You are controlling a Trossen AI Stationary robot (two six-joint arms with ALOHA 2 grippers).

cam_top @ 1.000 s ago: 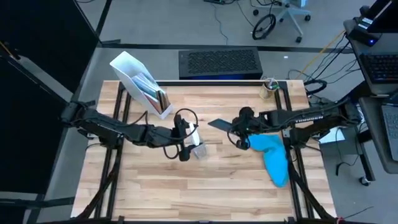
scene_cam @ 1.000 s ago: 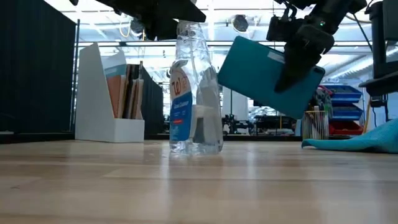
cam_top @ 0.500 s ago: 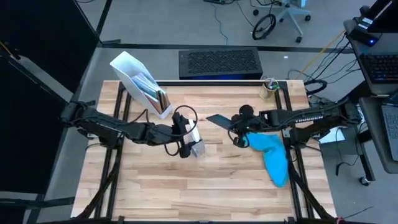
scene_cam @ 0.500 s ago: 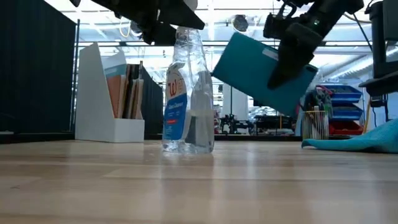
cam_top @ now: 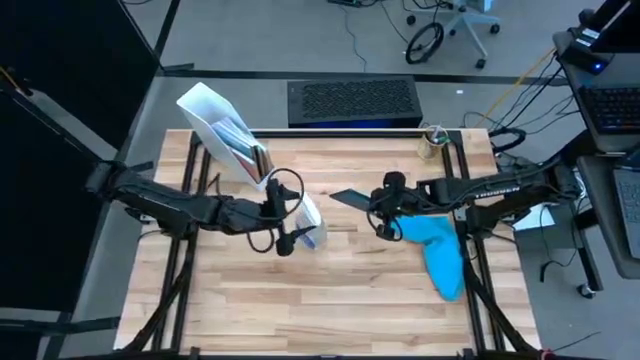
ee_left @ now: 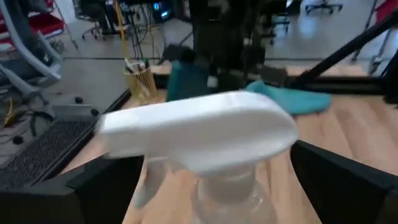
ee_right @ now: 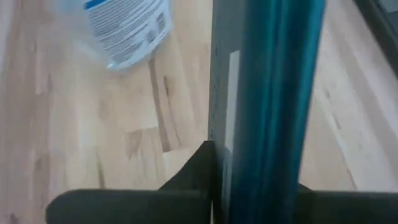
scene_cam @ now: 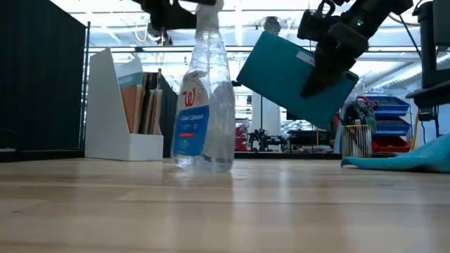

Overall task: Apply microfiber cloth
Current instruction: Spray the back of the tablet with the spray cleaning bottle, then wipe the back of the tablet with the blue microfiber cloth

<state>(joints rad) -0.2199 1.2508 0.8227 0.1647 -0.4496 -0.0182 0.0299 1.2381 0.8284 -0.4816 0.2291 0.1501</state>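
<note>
Cloth (cam_top: 440, 252), bright sky-blue and crumpled, lies on the table (cam_top: 350, 300) toward its right edge, stretching from just beside the right gripper (cam_top: 380, 212) down toward the near side. In the low view only its edge (scene_cam: 404, 160) shows, flat on the wood at the far right. Nothing grips it.

The right gripper hangs above the table's middle, pressed onto a tablet (cam_top: 350, 199) and holding it off the surface. From the low view the tablet (scene_cam: 288, 81) is tilted, one corner lower than the other, its teal face turned to the camera, well above the wood. The right wrist view shows its thin edge (ee_right: 267, 93) running between the dark fingers (ee_right: 193, 168), which clamp it.

The left gripper (cam_top: 287, 232) is at the table's middle left, at the top of a clear spray bottle (cam_top: 312, 225). In the left wrist view the bottle's white trigger head (ee_left: 199, 134) sits between the two dark fingers (ee_left: 106, 180), which stand on either side of it; whether they pinch it I cannot tell. The low view shows the bottle (scene_cam: 200, 105) leaning a little, its base at the wood.

A white file holder (cam_top: 225, 135) with folders stands at the far left corner, and a pen cup (cam_top: 432, 142) at the far right.
</note>
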